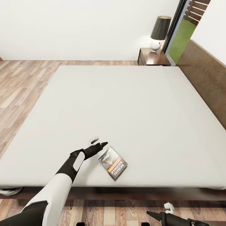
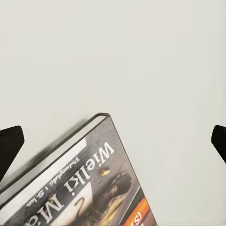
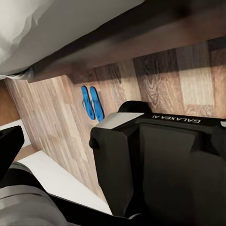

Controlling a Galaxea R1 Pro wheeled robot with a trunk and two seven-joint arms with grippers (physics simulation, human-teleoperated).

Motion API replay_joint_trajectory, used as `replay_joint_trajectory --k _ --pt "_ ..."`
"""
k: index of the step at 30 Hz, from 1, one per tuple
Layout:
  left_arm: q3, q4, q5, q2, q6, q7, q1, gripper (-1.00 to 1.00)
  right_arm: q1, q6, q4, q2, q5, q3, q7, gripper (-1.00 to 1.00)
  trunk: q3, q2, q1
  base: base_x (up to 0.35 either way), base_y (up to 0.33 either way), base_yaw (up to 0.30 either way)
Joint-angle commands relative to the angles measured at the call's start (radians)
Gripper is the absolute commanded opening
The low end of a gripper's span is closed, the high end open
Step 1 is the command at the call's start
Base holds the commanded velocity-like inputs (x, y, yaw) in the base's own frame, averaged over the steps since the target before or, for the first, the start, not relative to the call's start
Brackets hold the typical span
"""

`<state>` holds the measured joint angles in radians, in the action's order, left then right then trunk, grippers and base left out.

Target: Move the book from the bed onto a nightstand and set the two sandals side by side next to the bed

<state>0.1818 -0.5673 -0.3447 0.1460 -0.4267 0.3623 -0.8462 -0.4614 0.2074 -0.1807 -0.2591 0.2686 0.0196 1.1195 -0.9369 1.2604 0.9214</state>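
One book lies flat on the bed, close to the mattress's near edge and well apart from the headboard. The rest of the grey mattress around the book is bare. The left tool hangs just beside the book's far corner, its fingers spread wide and gripping nothing; in the left wrist view the book sits between the two dark fingertips. One nightstand stands past the bed's far corner, carrying one lamp. Two sandals lie side by side on the wood floor next to the bed frame. The right tool hangs low by the bed's near edge; whether it is released or clenched cannot be told.
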Motion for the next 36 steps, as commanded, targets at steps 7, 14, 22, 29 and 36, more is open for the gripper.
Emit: replay_joint_trajectory --k 7,14,22,29,36 --pt "0.007 -0.002 -0.005 0.001 -0.009 0.003 -0.001 1.0 0.0 0.01 0.0 0.0 0.003 0.002 0.003 1.0 -0.016 0.036 0.019 0.0 0.0 0.0" --pt "0.007 -0.002 -0.005 0.001 -0.009 0.003 -0.001 1.0 0.0 0.01 0.0 0.0 0.003 0.002 0.003 1.0 -0.026 0.057 0.031 0.0 0.0 0.0" --pt "0.007 -0.001 -0.005 0.001 -0.009 0.003 -0.001 1.0 0.0 0.01 0.0 0.0 0.003 0.002 0.004 1.0 -0.035 0.078 0.042 0.0 0.0 0.0" --pt "0.007 -0.001 -0.005 0.001 -0.009 0.003 -0.001 1.0 0.0 0.01 0.0 0.0 0.003 0.002 0.003 1.0 -0.035 0.078 0.042 0.0 0.0 0.0" --pt "0.007 -0.001 -0.005 0.001 -0.009 0.003 -0.001 1.0 0.0 0.01 0.0 0.0 0.003 0.002 0.004 1.0 -0.035 0.078 0.042 0.0 0.0 0.0"
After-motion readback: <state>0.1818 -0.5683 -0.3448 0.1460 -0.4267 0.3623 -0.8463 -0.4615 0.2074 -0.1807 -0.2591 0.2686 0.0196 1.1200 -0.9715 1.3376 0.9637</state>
